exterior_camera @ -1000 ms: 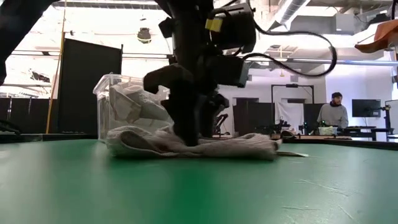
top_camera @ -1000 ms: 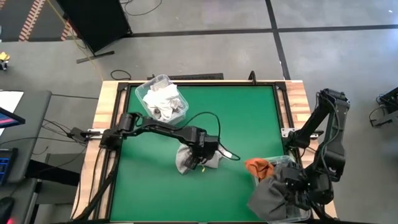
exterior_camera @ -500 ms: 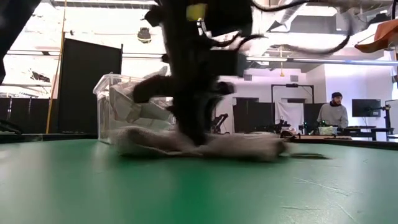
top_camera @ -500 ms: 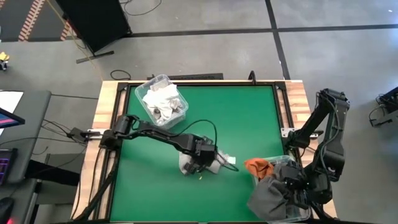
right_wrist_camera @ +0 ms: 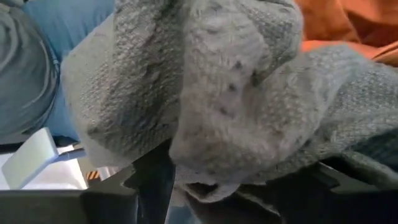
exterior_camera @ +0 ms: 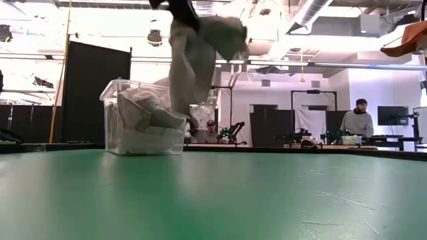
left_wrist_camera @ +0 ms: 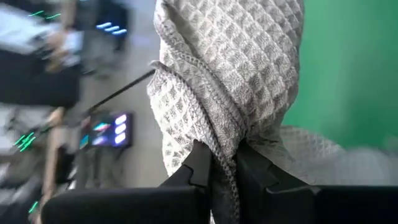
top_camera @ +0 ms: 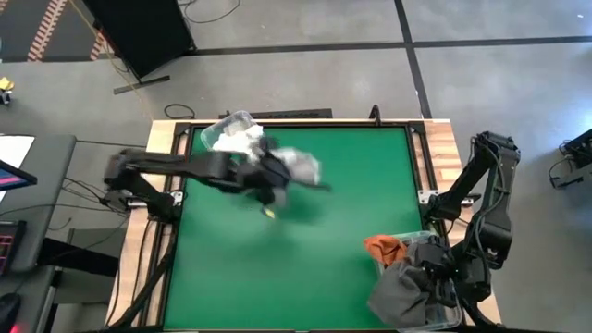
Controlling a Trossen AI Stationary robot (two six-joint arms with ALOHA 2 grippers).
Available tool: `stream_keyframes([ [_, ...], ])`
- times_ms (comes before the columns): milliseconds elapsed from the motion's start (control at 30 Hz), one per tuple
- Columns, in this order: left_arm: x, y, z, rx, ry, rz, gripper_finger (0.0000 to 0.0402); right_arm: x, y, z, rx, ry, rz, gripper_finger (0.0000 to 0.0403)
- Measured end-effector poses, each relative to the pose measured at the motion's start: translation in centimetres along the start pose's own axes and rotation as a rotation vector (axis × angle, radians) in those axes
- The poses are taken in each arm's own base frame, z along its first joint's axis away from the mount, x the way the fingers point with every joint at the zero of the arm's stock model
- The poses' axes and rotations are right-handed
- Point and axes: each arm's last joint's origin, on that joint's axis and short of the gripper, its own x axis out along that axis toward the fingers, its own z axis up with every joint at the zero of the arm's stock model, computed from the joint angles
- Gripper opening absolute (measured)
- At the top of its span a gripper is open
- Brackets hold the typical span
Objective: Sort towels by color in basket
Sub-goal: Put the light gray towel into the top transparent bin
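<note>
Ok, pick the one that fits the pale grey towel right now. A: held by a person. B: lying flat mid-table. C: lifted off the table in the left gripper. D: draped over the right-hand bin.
C: the left gripper is shut on the pale grey towel, which hangs above the table beside the clear bin.
</note>
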Motion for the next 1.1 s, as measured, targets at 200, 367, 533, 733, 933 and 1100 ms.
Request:
stream_keyframes([
  [200, -2.5, 6.4, -3.8, -0.178, 0.046, 0.218, 0.0029, 0.1, -0.1, 0.5, 0.005, -0.01, -0.005, 0.0265],
  [367, -2.3, 9.4, -6.7, -0.31, 0.113, 0.267, 0.0029, 0.1, -0.1, 0.7, 0.006, -0.014, -0.007, 0.0265],
  [533, 0.0, 9.9, -8.2, -0.357, 0.223, 0.22, 0.0029, 0.1, -0.1, 0.7, 0.001, -0.015, -0.008, 0.0265],
  [733, 5.8, 7.7, -10.4, -0.336, 0.413, 0.142, 0.0029, 0.1, -0.1, 0.7, 0.002, -0.021, -0.009, 0.0265],
  [933, 11.1, 3.8, -14.1, -0.43, 0.529, -0.071, 0.0035, 0.2, -0.1, 0.7, 0.0, -0.032, -0.011, 0.0265],
  [1100, 13.8, 1.5, -17.0, -0.526, 0.588, -0.243, 0.0039, 0.2, -0.1, 0.7, -0.026, -0.032, -0.013, 0.0265],
])
